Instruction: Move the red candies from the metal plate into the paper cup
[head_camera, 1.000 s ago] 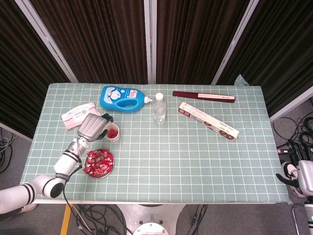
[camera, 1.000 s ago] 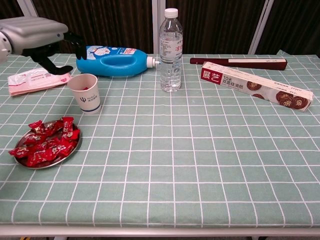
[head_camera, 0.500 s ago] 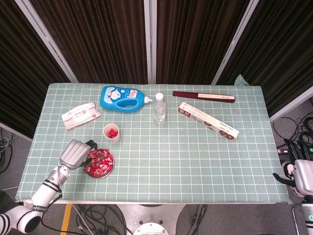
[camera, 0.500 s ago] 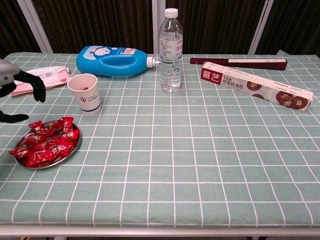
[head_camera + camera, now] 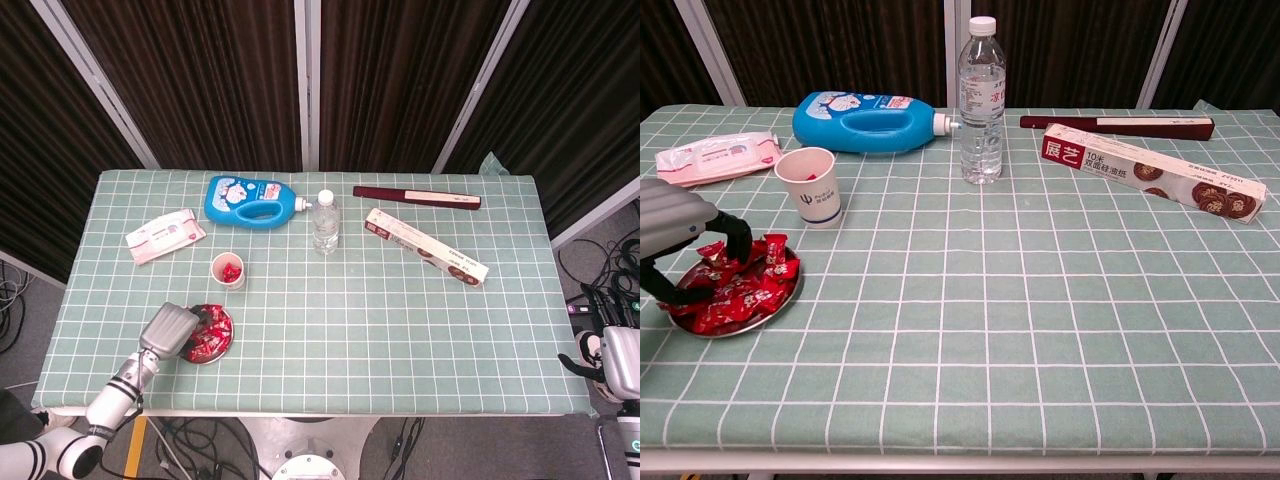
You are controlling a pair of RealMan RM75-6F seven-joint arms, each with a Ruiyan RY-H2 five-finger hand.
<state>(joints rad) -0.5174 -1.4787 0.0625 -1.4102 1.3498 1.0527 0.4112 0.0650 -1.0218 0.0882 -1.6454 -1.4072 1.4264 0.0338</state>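
Note:
The metal plate [image 5: 737, 333] with a heap of red candies [image 5: 748, 288] sits near the table's front left corner. My left hand [image 5: 680, 228] hangs over the plate's left side, fingers [image 5: 740, 236] spread and curved down, touching the pile; nothing is clearly pinched. From the head camera the left hand [image 5: 172, 328] covers the left half of the plate [image 5: 227, 340]. The paper cup [image 5: 812, 188] stands upright just behind the plate, with red candies inside the cup [image 5: 228, 270]. My right hand [image 5: 622, 366] stays off the table at the far right, its fingers hard to make out.
A blue detergent bottle [image 5: 865, 122] lies behind the cup, with a pack of wipes [image 5: 715, 156] to its left. A water bottle [image 5: 982, 100] stands mid-table. A long wrap box [image 5: 1150, 172] and a dark red box [image 5: 1120, 126] lie at the back right.
My left hand left the cup, swung back toward the table's front edge, and came in over the plate, its fingers now down on the candies. The right hand stayed put.

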